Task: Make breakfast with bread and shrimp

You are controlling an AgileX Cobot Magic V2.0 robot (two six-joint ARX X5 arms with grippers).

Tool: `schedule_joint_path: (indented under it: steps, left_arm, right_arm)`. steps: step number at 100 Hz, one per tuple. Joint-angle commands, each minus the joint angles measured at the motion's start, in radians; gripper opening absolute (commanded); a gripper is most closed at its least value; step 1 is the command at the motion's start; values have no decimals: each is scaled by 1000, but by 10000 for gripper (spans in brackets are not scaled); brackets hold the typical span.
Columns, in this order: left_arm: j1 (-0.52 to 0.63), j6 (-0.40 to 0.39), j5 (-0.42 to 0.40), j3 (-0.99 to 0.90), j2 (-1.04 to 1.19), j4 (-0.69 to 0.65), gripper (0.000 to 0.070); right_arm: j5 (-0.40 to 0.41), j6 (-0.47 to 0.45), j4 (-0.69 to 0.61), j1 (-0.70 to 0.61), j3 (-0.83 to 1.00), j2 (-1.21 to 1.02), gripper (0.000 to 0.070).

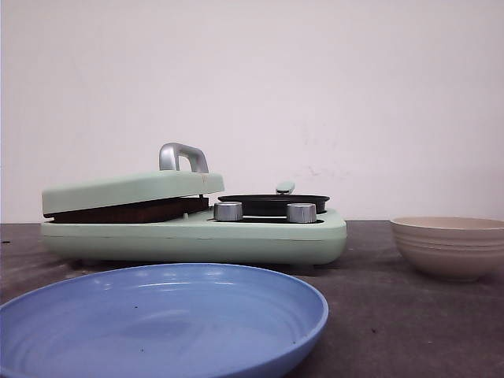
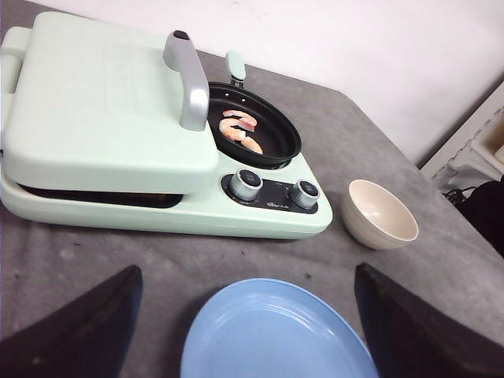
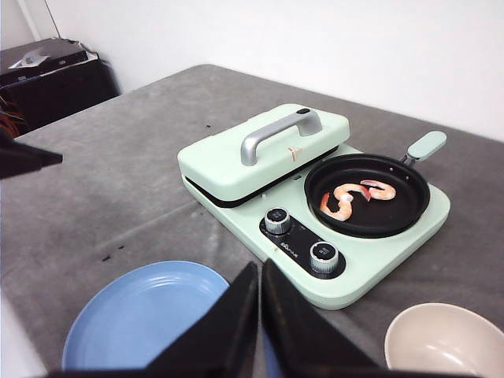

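Observation:
Three pink shrimp (image 2: 240, 132) (image 3: 354, 197) lie in the small black pan (image 3: 368, 193) on the pale green breakfast maker (image 1: 197, 236). The maker's lid (image 2: 102, 94), with a silver handle (image 1: 183, 156), is down over the griddle side, leaving a thin dark gap. The bread is hidden or out of view. In the left wrist view my left gripper (image 2: 246, 276) is open wide above the blue plate's (image 2: 276, 339) far edge, holding nothing. My right gripper (image 3: 260, 272) is shut and empty, raised over the plate's edge (image 3: 142, 315) in front of the maker's knobs. Neither gripper shows in the front view.
The blue plate (image 1: 157, 315) sits nearest the front edge. A beige bowl (image 1: 449, 246) (image 2: 380, 214) (image 3: 445, 342) stands to the right of the maker. Two silver knobs (image 1: 302, 213) face forward. The pan's green handle (image 3: 425, 146) points backward. The grey table ends at a white wall.

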State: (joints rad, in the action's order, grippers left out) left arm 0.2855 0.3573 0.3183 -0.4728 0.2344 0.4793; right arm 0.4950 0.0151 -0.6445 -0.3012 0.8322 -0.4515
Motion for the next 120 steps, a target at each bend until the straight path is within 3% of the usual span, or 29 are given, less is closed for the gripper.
schedule_joint_path:
  steps: [1,24,32,39,50,69,93,120]
  left_arm:
    - [3,-67,5,-11,0,-11,470]
    - [3,-87,-32,-11,0,-13,444]
    - [3,-87,-31,-11,0,-12,329]
    - [3,-82,-30,-11,0,-12,155]
    - [3,-78,-35,-10,-1,-18,0]
    - [3,-46,-108,-6,-9,-35,0]
    - [3,67,-146,106,-110,-159,0]
    - [3,62,-165,217,-198,-161,0]
  right_arm:
    - [5,28,11,-3,-19,14,0]
    - [59,57,17,-3,-112,43,0]
    - [63,64,32,-3,-148,43,0]
    - [68,64,46,-3,-177,43,0]
    - [94,47,84,-3,-221,43,0]
    - [119,29,152,-3,-280,43,0]
    - [141,-39,259,-4,-337,43,0]
    - [156,-72,361,-6,-406,44,0]
